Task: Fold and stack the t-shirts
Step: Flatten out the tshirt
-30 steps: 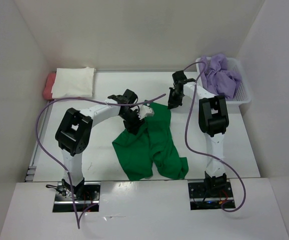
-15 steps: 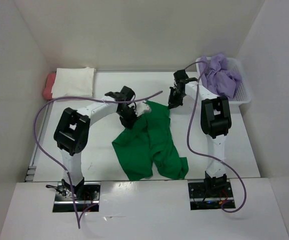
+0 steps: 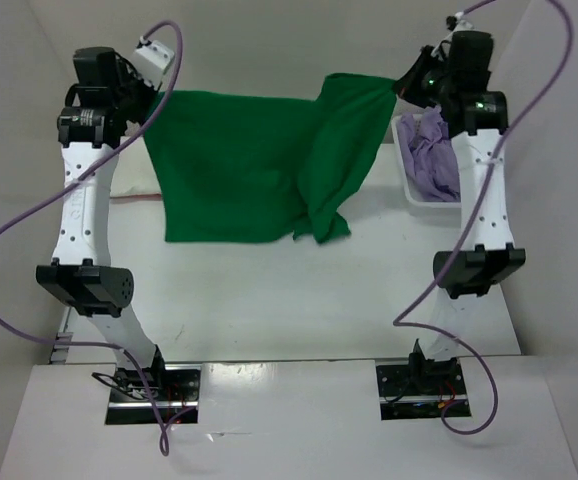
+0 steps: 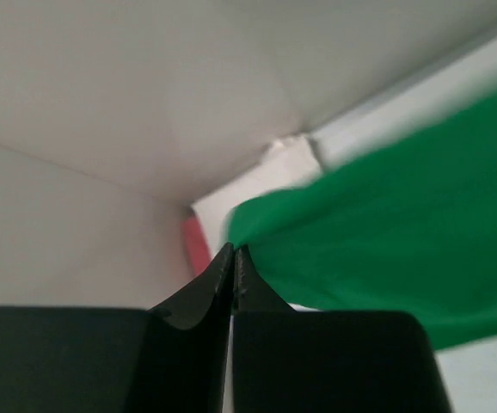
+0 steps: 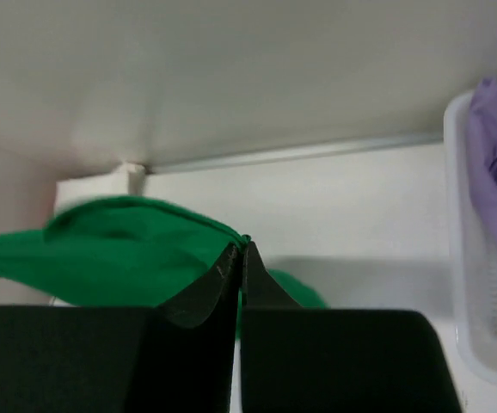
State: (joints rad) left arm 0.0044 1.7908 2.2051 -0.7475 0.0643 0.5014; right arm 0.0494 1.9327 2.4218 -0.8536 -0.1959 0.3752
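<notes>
Both arms raised high, the green t-shirt (image 3: 239, 165) hangs spread between them in front of the white back wall (image 3: 269, 40), above the far half of the table (image 3: 269, 300); the left gripper (image 3: 152, 95) pinches the shirt's upper left corner, and the left wrist view shows its black fingers (image 4: 218, 280) pressed together with the green cloth nipped at their tips; the right gripper (image 3: 406, 85) is likewise clamped on the upper right corner, its fingers meeting on a thin fold of cloth in its own wrist view; the left two-thirds of the shirt hangs flat and broad, while the right part falls in a narrower bunched fold to a rumpled lower end; whether the bottom hem touches the table cannot be told from above; the lavender t-shirt (image 3: 431, 160) lies crumpled in the white mesh basket (image 3: 424, 208) at the far right of the table, just beside the right arm; the salmon-red t-shirt (image 4: 195, 245) shows as a sliver in the far left corner in the left wrist view, with the cream-white t-shirt (image 4: 240, 194) just beside it, partly hidden behind the green cloth; a purple cable (image 3: 29, 225) loops loosely from each arm.
</notes>
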